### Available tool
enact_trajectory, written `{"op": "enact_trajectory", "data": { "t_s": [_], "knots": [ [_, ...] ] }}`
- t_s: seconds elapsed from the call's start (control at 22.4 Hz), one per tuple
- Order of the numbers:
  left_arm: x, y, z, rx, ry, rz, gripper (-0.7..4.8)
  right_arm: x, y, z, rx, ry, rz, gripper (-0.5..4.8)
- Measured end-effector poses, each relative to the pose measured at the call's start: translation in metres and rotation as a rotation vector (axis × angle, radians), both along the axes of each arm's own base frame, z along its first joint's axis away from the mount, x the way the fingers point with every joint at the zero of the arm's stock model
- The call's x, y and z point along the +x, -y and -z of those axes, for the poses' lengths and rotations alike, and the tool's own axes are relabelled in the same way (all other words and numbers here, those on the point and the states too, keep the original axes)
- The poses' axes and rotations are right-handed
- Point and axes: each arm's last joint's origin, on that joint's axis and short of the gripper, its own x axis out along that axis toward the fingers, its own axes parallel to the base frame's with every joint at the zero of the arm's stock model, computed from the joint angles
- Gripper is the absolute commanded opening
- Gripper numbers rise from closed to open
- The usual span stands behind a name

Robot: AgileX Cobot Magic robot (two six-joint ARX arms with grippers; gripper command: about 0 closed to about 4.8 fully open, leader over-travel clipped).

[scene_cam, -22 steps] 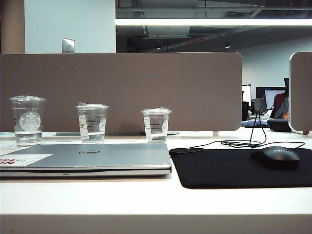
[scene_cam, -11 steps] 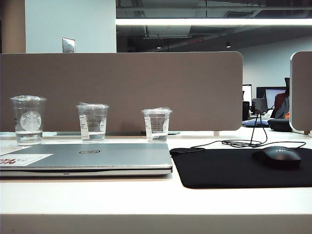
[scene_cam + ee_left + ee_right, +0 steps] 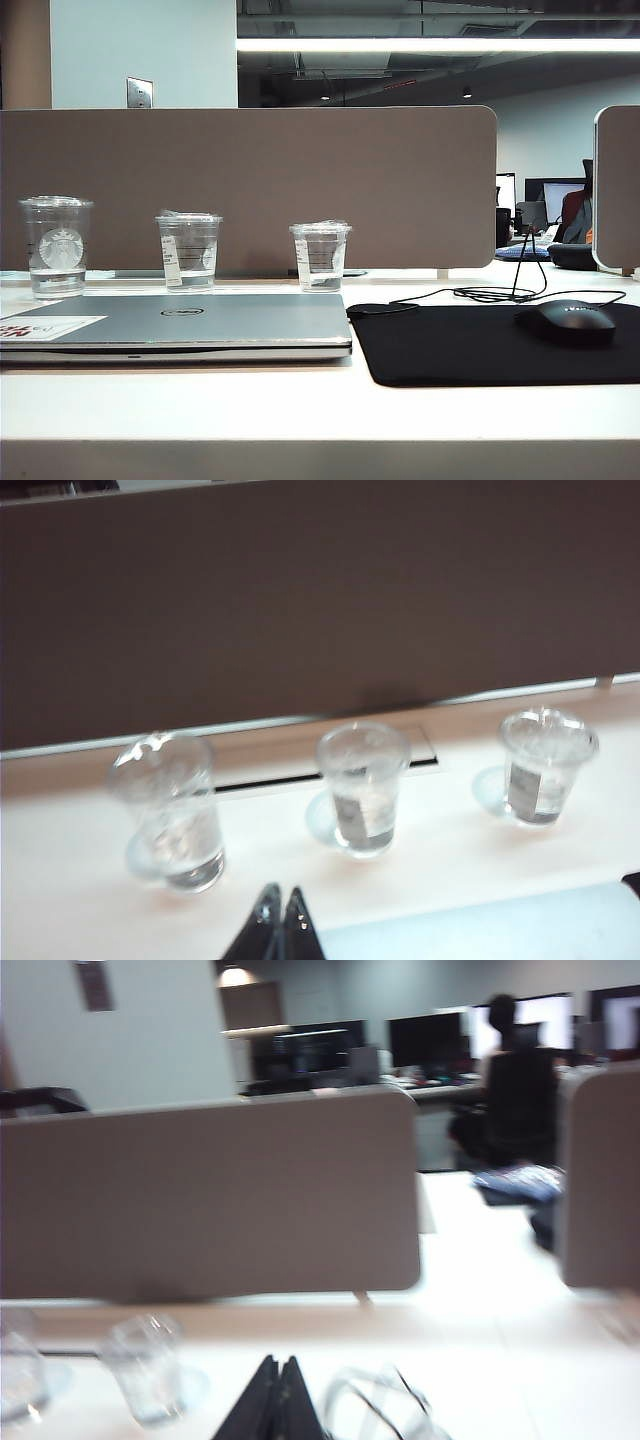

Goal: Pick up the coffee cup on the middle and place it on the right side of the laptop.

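Note:
The coffee cup, clear with a flat lid and a white label strip, stands in the middle of a row of three behind the laptop. The laptop is closed, silver-grey, with a white sticker at its left corner. In the left wrist view the coffee cup stands just beyond my left gripper, which is shut and empty above the desk by the laptop's edge. My right gripper is also shut and empty, and its view is blurred. Neither arm shows in the exterior view.
A clear cup with a round white logo stands left of the coffee cup and a smaller labelled cup to its right. A black mouse pad with a mouse and cables lies right of the laptop. A grey divider backs the desk.

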Motion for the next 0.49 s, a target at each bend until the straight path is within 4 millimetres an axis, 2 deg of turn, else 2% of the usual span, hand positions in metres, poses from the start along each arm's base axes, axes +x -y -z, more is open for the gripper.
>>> {"op": "enact_trajectory", "data": {
  "t_s": [0.04, 0.09, 0.13, 0.18, 0.27, 0.36, 0.4, 0.45, 0.49],
  "knots": [
    [0.007, 0.001, -0.001, 0.001, -0.014, 0.011, 1.15, 0.009, -0.001, -0.013, -0.005, 0.007, -0.027, -0.05],
    [0.014, 0.003, -0.001, 0.002, -0.032, 0.021, 3.52, 0.017, -0.001, -0.022, -0.009, 0.012, -0.050, -0.05],
    [0.024, 0.004, 0.002, 0.006, -0.068, 0.027, 4.58, 0.035, -0.004, -0.039, -0.017, 0.005, -0.106, -0.05],
    [0.031, 0.005, 0.004, 0.008, -0.084, 0.027, 4.79, 0.045, -0.006, -0.046, -0.019, -0.001, -0.134, -0.05],
    [0.053, 0.008, 0.017, 0.014, -0.129, 0.026, 4.79, 0.085, -0.016, -0.069, -0.025, -0.026, -0.214, -0.05],
    [0.067, 0.010, 0.026, 0.019, -0.143, 0.027, 4.79, 0.106, -0.021, -0.079, -0.032, -0.030, -0.254, -0.05],
    [0.078, 0.012, 0.032, 0.013, -0.139, 0.034, 4.79, 0.129, -0.024, -0.086, -0.039, -0.032, -0.304, -0.05],
    [0.087, 0.013, 0.037, 0.011, -0.131, 0.042, 4.79, 0.140, -0.026, -0.087, -0.043, -0.042, -0.336, -0.05],
    [0.103, 0.016, 0.050, 0.001, -0.135, 0.048, 4.79, 0.161, -0.030, -0.089, -0.048, -0.056, -0.386, -0.05]
  ]
}}
